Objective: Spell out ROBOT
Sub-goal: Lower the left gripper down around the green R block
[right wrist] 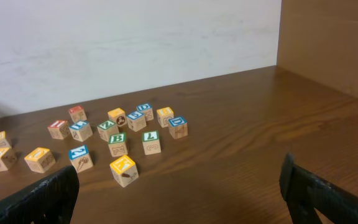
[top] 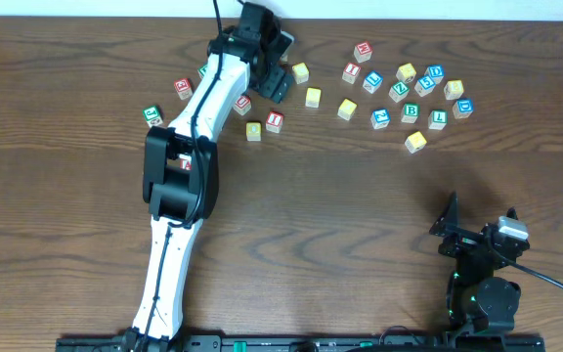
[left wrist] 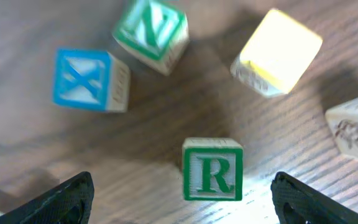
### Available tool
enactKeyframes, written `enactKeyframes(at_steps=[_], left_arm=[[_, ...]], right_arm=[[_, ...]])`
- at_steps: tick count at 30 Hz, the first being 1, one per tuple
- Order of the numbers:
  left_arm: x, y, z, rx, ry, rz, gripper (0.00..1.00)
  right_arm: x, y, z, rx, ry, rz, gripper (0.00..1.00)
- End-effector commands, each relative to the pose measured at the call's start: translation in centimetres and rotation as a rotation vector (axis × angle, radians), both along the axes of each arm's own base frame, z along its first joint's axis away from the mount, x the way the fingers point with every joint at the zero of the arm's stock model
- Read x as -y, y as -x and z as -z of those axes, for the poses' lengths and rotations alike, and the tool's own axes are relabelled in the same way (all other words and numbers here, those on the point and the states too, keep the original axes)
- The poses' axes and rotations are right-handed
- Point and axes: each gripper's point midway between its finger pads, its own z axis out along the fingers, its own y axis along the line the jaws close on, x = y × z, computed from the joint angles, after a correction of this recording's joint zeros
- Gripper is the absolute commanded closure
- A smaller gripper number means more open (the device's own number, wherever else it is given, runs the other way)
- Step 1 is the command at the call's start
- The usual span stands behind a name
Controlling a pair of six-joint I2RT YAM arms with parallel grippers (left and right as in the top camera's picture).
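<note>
Between the left gripper (left wrist: 182,183) fingertips, which stand wide apart, the green R cube (left wrist: 212,169) rests on the table (left wrist: 166,118) slightly off centre, touching neither. Right gripper (right wrist: 179,190) is likewise spread, holding nothing, well apart from the green B cube (right wrist: 117,138).

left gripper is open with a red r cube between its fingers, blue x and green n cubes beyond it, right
No: the R cube is green, not red, as the left wrist view shows. The rest holds: the left gripper is open, the R sits between its fingers in that view, and the blue X and green N lie beyond.
</note>
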Motion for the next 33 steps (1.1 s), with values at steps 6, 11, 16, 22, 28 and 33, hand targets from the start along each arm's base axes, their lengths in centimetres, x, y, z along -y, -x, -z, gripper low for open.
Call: enactKeyframes(at_steps=[6, 11, 16, 22, 28, 33], left_arm=[[0.1, -1.1, -1.6, 0.05, -0.014, 0.017, 0.1], [0.1, -1.0, -1.5, 0.047, -0.024, 0.034, 0.1], [0.1, -0.9, -1.4, 0.045, -0.035, 0.052, 0.12], [0.1, -0.9, -1.5, 0.049, -0.038, 0.057, 0.13], [0.5, -1.2, -1.6, 0.063, -0.026, 0.047, 0.14], [1.2, -1.2, -1.2, 0.063, -0.002, 0.012, 0.16]], right_arm=[[-0.1, 0.0, 0.1, 0.002, -0.013, -0.002, 0.01], [-0.1, 0.0, 0.1, 0.001, -0.013, -0.002, 0.01], [-0.1, 0.0, 0.1, 0.002, -0.013, -0.002, 0.01], [-0.1, 0.0, 0.1, 0.001, -0.013, -0.002, 0.01], [-0.1, 0.0, 0.1, 0.001, -0.013, -0.002, 0.01], [-0.1, 0.0, 0.1, 0.002, -0.013, -0.002, 0.01]])
